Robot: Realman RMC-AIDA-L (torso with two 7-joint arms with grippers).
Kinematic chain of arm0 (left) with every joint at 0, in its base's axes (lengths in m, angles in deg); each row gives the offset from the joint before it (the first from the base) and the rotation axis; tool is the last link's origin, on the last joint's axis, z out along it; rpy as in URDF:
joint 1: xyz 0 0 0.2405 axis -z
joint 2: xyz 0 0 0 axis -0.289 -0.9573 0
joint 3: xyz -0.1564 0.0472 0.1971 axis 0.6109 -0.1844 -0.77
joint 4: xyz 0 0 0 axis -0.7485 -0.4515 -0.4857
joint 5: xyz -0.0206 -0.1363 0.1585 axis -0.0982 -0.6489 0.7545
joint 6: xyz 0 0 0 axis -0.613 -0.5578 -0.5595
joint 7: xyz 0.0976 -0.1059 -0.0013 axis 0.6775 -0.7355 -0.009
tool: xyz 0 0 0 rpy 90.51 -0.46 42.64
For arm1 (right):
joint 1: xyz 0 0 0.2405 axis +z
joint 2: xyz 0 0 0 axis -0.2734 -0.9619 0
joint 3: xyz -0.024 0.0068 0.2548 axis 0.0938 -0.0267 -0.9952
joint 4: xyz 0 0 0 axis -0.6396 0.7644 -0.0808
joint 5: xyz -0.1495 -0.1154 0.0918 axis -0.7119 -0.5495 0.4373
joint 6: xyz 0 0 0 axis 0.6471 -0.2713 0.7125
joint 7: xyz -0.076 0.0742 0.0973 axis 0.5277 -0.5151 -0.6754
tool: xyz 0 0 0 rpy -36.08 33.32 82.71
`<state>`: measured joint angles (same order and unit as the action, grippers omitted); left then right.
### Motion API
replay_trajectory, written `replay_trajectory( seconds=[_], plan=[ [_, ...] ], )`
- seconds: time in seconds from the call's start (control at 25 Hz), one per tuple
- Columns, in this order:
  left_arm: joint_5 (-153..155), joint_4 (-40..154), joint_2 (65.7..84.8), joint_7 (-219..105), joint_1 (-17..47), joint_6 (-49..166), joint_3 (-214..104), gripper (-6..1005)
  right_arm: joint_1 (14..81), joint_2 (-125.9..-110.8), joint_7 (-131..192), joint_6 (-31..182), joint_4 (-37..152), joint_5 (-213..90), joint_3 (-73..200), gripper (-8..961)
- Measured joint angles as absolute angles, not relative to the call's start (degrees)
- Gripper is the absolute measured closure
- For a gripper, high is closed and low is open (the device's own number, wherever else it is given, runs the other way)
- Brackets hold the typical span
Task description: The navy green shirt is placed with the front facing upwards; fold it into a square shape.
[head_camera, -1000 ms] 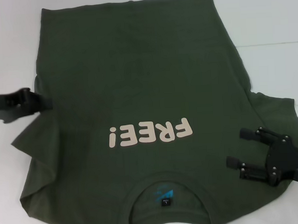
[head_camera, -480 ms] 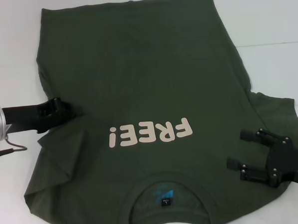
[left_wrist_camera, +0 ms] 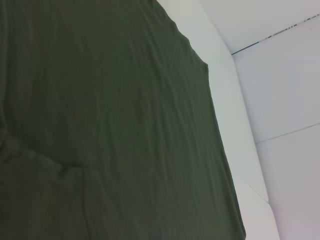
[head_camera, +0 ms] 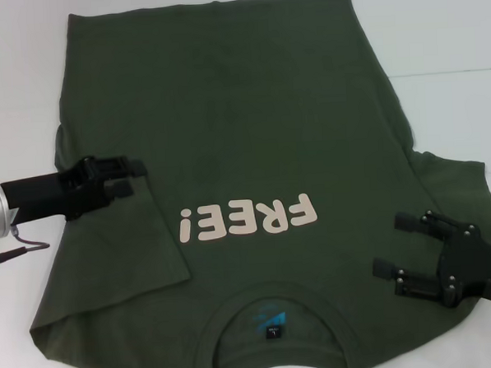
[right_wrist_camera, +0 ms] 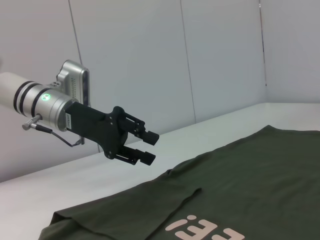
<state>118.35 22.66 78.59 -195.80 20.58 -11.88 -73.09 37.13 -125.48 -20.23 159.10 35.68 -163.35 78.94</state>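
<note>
Now | left tool [head_camera: 132, 177] open over navy green shirt [head_camera: 242, 110] (sleeve folded in) | right tool [head_camera: 395, 251] open

Seen from above, the head camera looks steeply down on the dark olive-green cotton T-shirt [head_camera: 235, 135] spread over a white table [head_camera: 444, 42]. The left wrist camera looks close onto plain green cloth [left_wrist_camera: 110, 125] and the table's edge. The right wrist camera looks low across the table toward the black left gripper [right_wrist_camera: 149, 147]; 2 views share it [head_camera: 128, 177].
</note>
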Motion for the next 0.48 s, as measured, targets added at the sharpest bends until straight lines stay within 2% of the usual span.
replay_trajectory(
  seconds=[0.2,0.48],
  plan=[
    [115.7,22.1,77.68,-190.6,18.7,-14.8,-72.4,555,37.1,-125.47,-20.6,159.1,35.7,-163.3,78.6,57],
    [109.4,21.0,77.22,-167.5,14.7,-26.9,-65.1,382,38.5,-124.96,-34.7,160.1,33.5,-161.7,76.9,57]
  ],
)
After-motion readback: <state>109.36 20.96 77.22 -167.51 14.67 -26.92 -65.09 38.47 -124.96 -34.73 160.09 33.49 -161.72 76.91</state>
